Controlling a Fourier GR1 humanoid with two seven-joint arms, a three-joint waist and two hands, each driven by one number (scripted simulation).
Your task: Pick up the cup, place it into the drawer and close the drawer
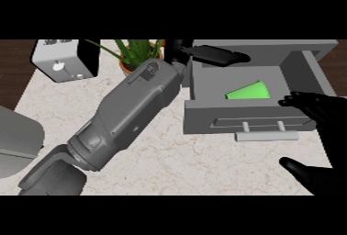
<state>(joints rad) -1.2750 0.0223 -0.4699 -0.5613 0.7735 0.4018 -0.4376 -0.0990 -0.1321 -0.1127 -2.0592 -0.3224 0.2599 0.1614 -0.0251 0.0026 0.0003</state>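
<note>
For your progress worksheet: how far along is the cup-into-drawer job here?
Done: the green cup lies inside the open drawer. In hand: the left robot hand is above the drawer's back edge, the right robot hand open at its front corner. Left: closing the drawer.

Left hand (215,54) stretched far forward, fingers straight; right hand (324,114) spread open, thumb apart.

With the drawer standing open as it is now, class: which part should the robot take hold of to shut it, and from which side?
Probably the pale handle bar on the drawer front. It runs across the panel, stands off it on two posts and faces the robot, so come from the near side. The right hand is closest.
</note>
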